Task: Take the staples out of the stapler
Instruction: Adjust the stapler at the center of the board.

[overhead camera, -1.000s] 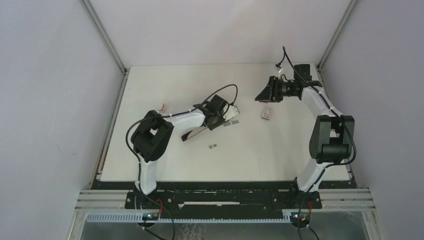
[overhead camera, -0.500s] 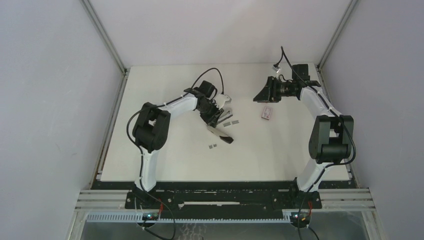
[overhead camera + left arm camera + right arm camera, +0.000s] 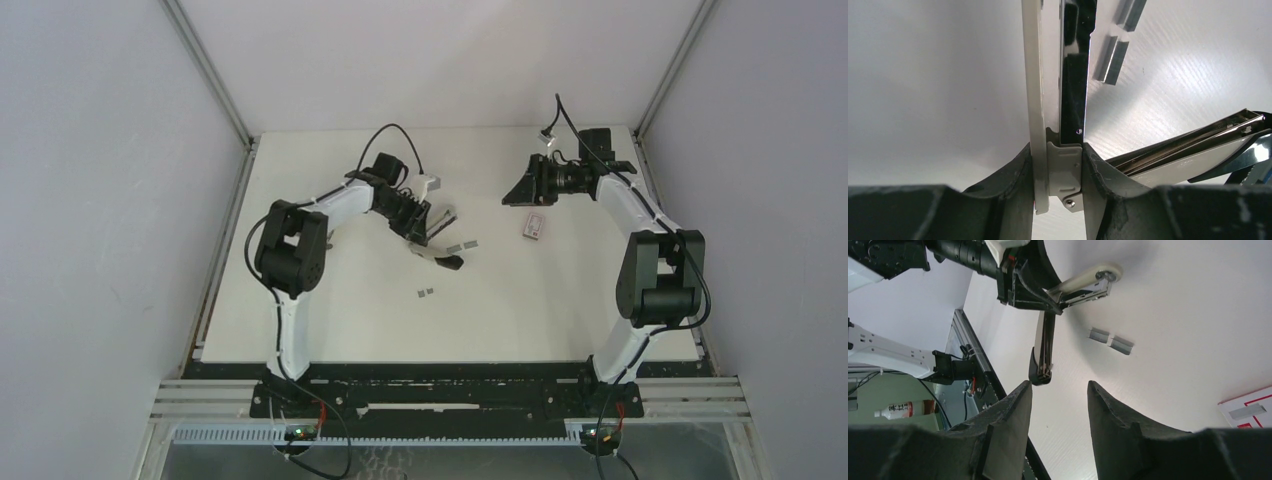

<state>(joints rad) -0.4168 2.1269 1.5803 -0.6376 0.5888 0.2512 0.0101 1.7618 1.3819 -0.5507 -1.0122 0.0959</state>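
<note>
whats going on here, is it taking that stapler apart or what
The left gripper is clamped on one arm of the stapler, which is swung wide open. Short strips of staples lie loose on the table: one pair right beside the stapler, another pair nearer the arm bases. The right gripper hangs open and empty off to the side, near a small red-and-white box.

Overhead cam, 2 close wrist cams, stapler (image 3: 1044,345) shared
</note>
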